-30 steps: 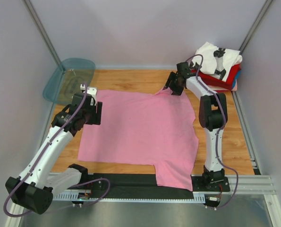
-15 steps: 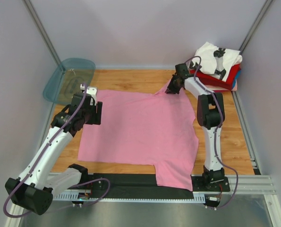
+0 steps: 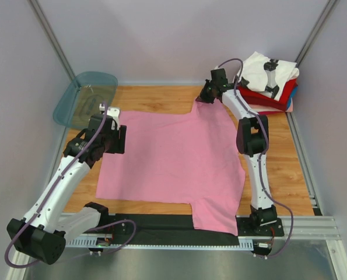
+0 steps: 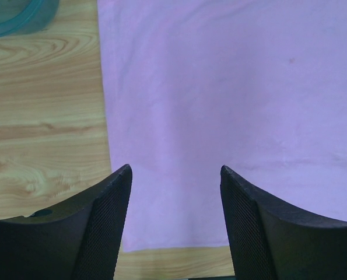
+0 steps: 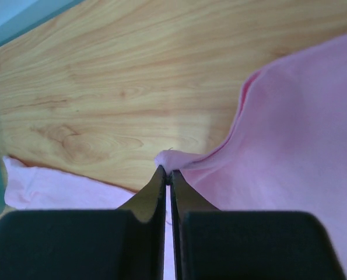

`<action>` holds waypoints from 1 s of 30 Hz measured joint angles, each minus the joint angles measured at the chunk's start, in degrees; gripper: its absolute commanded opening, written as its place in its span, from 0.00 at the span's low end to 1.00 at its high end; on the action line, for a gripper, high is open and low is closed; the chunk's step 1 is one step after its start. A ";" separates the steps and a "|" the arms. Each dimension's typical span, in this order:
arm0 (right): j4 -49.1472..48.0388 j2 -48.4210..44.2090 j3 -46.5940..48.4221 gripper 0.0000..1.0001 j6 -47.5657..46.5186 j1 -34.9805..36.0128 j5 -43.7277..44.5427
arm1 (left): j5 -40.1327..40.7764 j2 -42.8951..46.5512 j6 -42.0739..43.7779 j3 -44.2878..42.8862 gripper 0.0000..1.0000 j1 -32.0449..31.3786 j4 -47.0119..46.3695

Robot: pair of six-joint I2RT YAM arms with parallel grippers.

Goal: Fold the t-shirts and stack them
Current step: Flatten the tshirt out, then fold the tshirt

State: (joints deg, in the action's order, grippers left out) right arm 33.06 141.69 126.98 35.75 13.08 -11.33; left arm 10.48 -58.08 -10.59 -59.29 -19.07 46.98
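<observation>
A plain pink t-shirt point(image 3: 173, 160) lies spread flat over the wooden table. My right gripper point(image 3: 203, 97) is shut on its far right corner point(image 5: 172, 157) and holds that bit of cloth lifted off the wood. My left gripper point(image 3: 116, 125) hovers open over the shirt's left side, its fingertips point(image 4: 122, 178) apart with pink cloth point(image 4: 220, 87) and the shirt's hem between them. A stack of folded t-shirts point(image 3: 272, 81), white with black print on top of red and blue, sits at the far right corner.
A clear teal plastic tray point(image 3: 86, 99) leans at the far left corner, its rim also in the left wrist view point(image 4: 21, 14). Grey walls enclose the table on three sides. A black strip and metal rail point(image 3: 161, 230) run along the near edge.
My right gripper closed on the shirt's far right corner and pulled it up and toward the back of the table. The left arm stayed still.
</observation>
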 measured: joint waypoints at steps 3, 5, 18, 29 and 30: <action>-1.09 3.89 5.20 0.28 0.24 0.55 -1.68 | -0.55 -0.28 0.00 0.00 0.68 0.42 -0.13; -2.16 6.80 8.11 0.49 0.72 0.90 -2.69 | -0.83 -0.48 0.00 0.00 0.68 0.50 -0.13; -10.73 6.67 8.11 0.87 0.13 -0.02 -5.77 | -0.90 -1.95 0.00 0.00 0.68 1.05 -0.17; -16.74 -40.04 -30.80 0.91 -5.38 -0.09 -5.79 | -0.57 -2.89 -10.32 1.73 0.69 -3.82 2.01; -17.79 -45.46 -36.44 0.91 -5.46 0.24 -5.95 | -0.92 -1.77 -13.03 3.23 0.72 -4.26 2.03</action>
State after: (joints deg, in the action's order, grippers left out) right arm 15.27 96.23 90.54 30.28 13.32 -17.28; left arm 9.56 -59.86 -23.62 -56.05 -23.33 49.01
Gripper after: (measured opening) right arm 0.908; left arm 0.689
